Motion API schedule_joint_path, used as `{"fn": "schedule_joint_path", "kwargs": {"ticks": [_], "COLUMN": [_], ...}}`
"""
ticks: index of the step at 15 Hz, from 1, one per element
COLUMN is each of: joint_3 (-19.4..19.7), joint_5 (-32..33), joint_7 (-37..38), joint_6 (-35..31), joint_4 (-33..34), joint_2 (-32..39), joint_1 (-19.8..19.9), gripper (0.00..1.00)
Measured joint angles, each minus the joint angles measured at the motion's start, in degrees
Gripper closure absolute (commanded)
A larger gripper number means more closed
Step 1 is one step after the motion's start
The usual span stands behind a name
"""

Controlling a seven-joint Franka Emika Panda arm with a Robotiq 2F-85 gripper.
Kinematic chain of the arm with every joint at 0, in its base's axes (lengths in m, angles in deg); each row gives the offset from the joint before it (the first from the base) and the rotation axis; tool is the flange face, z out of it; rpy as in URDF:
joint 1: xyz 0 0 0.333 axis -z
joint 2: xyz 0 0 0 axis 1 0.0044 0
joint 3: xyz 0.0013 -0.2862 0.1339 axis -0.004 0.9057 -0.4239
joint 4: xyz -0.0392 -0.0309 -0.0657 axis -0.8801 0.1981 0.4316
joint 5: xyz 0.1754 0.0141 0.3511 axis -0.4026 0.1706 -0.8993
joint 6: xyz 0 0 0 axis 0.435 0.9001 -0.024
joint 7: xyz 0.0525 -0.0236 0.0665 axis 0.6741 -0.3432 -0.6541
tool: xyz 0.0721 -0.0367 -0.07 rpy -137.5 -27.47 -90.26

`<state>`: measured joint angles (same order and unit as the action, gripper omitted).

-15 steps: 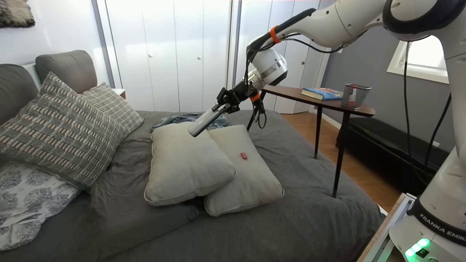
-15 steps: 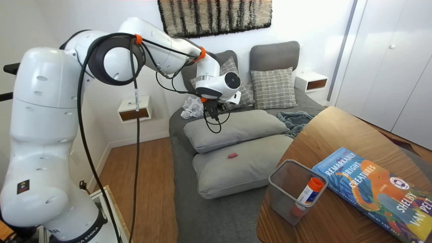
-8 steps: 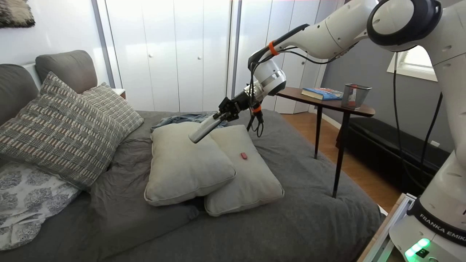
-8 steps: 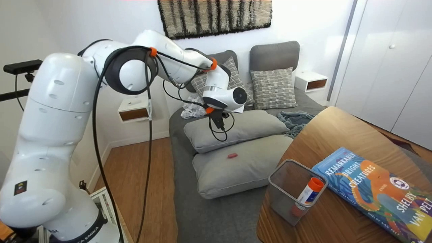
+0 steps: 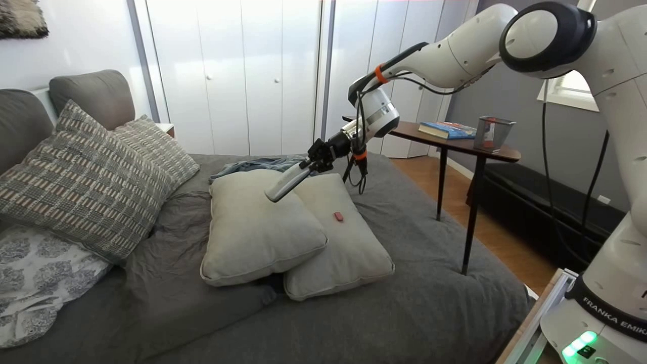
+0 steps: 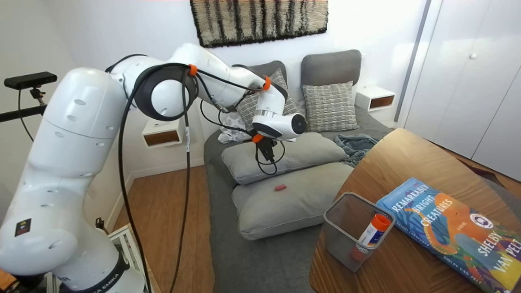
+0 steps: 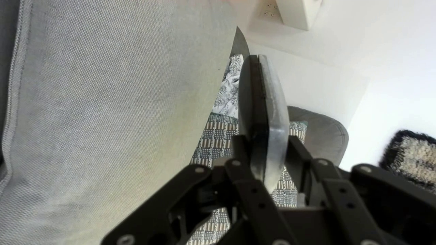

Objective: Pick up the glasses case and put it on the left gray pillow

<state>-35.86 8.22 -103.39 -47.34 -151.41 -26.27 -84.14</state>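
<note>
Rumpled bed [image 5: 384,318], woven pillows [image 5: 263,237]; tool [image 7: 266,143] gripping smooth oblong glasses case [image 7: 261,115].

The bed [image 5: 384,323] was plain charcoal grey. On it, the left gray pillow [image 5: 260,237] was pale and unpatterned; the throw pillows [image 5: 93,182] at the bed's head were checked in grey, cream and tan, the bedding [image 5: 45,278] there white with grey medallions. Above the bed, the glasses case [image 7: 262,115] showed near-black and silvery-grey sides, and the wall rug [image 6: 260,20] was striped cream and black.
</note>
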Motion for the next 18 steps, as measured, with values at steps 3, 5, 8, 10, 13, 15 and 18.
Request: {"fn": "schedule_joint_path", "kwargs": {"ticks": [3, 5, 8, 10, 13, 15, 18], "joint_3": [0.0, 0.0, -0.2, -0.4, -0.4, -0.3, -0.5], "joint_5": [-0.1, -0.8, -3.8, -4.4, -4.4, -4.4, -4.9], "joint_7": [0.2, 1.5, 3.7, 5.8, 11.6, 14.3, 15.6], "joint_6": [-0.7, -4.2, -9.4, -11.0, -11.9, -12.4, -11.9], "joint_4": [0.0, 0.0, 0.8, 2.6, 5.5, 6.9, 9.4], "joint_2": [0.0, 0.1, 1.0, 2.6, 5.4, 7.2, 10.2], "joint_1": [-0.3, -1.5, -4.1, -5.7, -7.0, -7.0, -6.3], "gripper": [0.91, 0.91, 0.91, 0.91, 0.91, 0.91, 0.91]}}
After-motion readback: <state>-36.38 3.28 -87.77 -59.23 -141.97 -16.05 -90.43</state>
